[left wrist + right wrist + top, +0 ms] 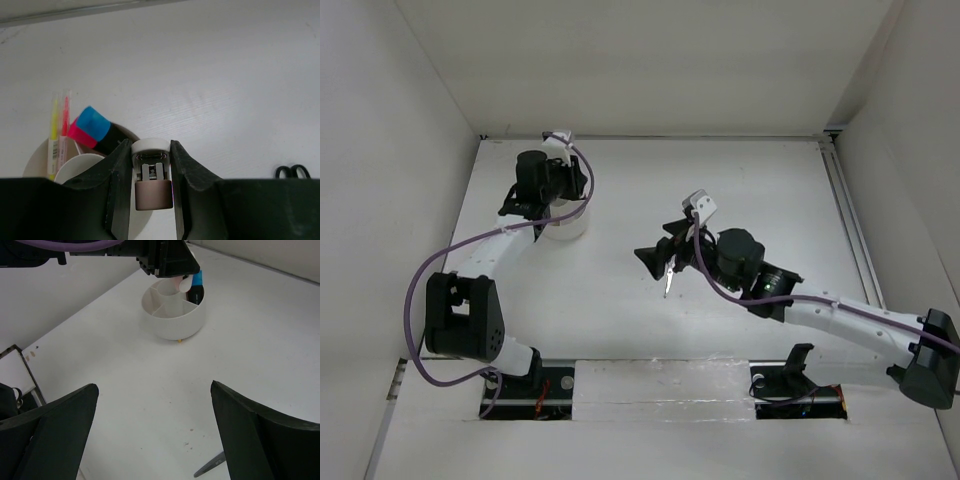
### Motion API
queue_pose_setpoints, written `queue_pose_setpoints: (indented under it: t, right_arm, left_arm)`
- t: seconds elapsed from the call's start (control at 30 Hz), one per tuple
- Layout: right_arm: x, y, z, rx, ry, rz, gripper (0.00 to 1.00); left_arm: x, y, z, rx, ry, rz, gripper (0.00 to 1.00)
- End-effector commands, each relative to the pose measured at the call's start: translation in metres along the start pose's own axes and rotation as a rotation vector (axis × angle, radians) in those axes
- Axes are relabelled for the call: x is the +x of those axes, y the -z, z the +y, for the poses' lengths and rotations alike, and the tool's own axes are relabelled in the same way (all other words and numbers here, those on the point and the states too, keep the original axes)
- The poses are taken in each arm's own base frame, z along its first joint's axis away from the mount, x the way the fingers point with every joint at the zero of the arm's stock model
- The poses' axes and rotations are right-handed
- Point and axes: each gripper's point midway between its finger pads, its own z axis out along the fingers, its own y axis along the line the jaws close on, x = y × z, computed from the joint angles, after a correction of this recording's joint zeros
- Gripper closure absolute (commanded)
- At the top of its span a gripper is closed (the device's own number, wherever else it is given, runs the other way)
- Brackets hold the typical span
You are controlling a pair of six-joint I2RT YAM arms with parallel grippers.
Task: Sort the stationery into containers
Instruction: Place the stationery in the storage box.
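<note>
A white table [770, 200] is shown with two robot arms reaching over it. One round white tray [172, 322], divided into compartments, is set near the table's far left corner.

Two black highlighters [95, 131] are seen standing tilted in one tray compartment, one capped pink and one capped blue, touching side by side. One thin yellow stick [53, 131] and one pink pen [64, 120] are leaned together in the neighbouring compartment. One pair of black-handled scissors [292, 171] is laid flat near the middle of the table, well apart from the tray.

The left gripper [150, 162] is held directly above the tray. Its fingers [117, 185] are drawn narrowly together, and one white-pink piece [153, 192] is pinched between them, touching both inner faces, over the tray's inner part.

The right gripper [154, 390] is hung above the table's middle, just beside the scissors. Its fingers [60, 425] are spread wide apart, and nothing is held or touched by them.
</note>
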Motion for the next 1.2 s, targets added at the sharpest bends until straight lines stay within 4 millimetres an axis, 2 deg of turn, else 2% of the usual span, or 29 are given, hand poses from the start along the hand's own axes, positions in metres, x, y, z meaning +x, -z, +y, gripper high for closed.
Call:
queue_pose_setpoints:
  t: [0.0,0.07,0.1,0.23,0.43,0.47,0.67,0.7,0.83,0.87,1.0,1.17]
  right_arm:
    - [-0.014,0.007,0.001,-0.016,0.006,-0.052,0.0]
    - [-0.022,0.011,0.002,-0.02,0.013,-0.074,0.0]
    - [-0.016,0.012,0.0,-0.018,0.014,-0.063,0.0]
    - [-0.023,0.018,-0.003,-0.013,0.011,-0.085,0.0]
    - [-0.026,0.022,-0.005,-0.006,0.019,-0.097,0.0]
    - [-0.029,0.024,-0.004,-0.008,0.017,-0.106,0.0]
    - [-0.024,0.024,-0.006,-0.005,0.028,-0.097,0.0]
    - [-0.024,0.024,-0.006,-0.005,0.028,-0.097,0.0]
    - [-0.026,0.024,-0.004,-0.016,0.027,-0.105,0.0]
    - [-0.026,0.024,-0.002,-0.025,0.028,-0.103,0.0]
    - [-0.026,0.024,-0.002,-0.025,0.028,-0.103,0.0]
    - [-0.022,0.024,-0.003,-0.023,0.029,-0.094,0.0]
  left_arm:
    - [-0.018,0.011,0.002,-0.021,-0.06,-0.01,1.0]
    - [-0.01,0.013,0.007,-0.041,-0.093,0.02,1.0]
    - [-0.005,0.014,0.008,-0.042,-0.089,0.043,1.0]
    - [0.0,0.014,0.008,-0.042,-0.096,0.052,1.0]
    - [0.03,0.001,0.012,-0.034,-0.079,0.132,1.0]
    - [0.025,0.001,0.012,-0.034,-0.08,0.123,1.0]
    - [0.036,-0.007,0.017,-0.053,-0.077,0.147,1.0]
    - [0.042,-0.008,0.018,-0.054,-0.072,0.168,1.0]
    - [0.038,-0.005,0.024,-0.086,-0.086,0.157,1.0]
    - [0.042,-0.005,0.024,-0.086,-0.086,0.16,0.96]
    - [0.041,-0.005,0.026,-0.099,-0.087,0.16,0.96]
    - [0.038,-0.004,0.026,-0.098,-0.088,0.151,0.77]
